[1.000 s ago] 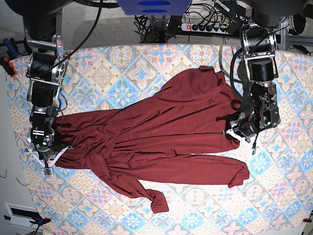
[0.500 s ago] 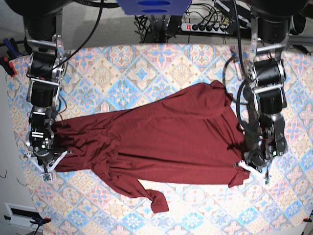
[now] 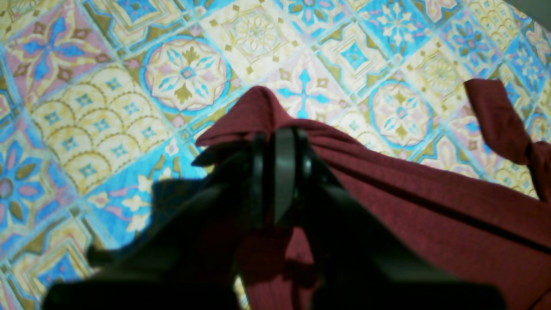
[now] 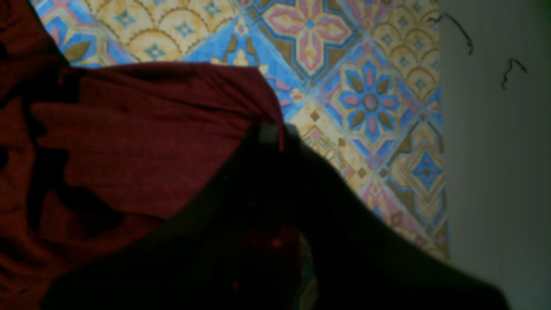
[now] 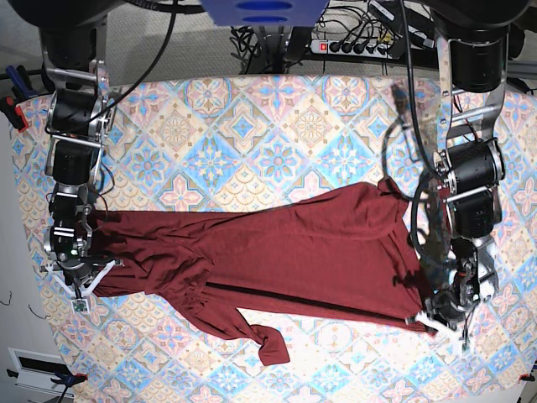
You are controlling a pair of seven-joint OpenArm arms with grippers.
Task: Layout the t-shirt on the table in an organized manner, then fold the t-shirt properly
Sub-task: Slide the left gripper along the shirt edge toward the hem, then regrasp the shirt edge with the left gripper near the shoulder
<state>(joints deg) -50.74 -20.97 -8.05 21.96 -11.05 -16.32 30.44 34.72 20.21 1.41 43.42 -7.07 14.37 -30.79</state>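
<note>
Along the near edge of the surface, the t-shirt lies stretched side to side, a knotted sleeve trailing nearest. Left hand and right hand are each clamped on opposite cloth ends, evidently to pull it flat. Layout incomplete; far half bare.

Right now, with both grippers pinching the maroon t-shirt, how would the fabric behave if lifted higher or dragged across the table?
Probably floppy: the t-shirt sags in folds between the left gripper and right gripper. Likely light, since small pinches hold it stretched. Its loose sleeve, bunched on the table, would likely trail and crumple when dragged.
</note>
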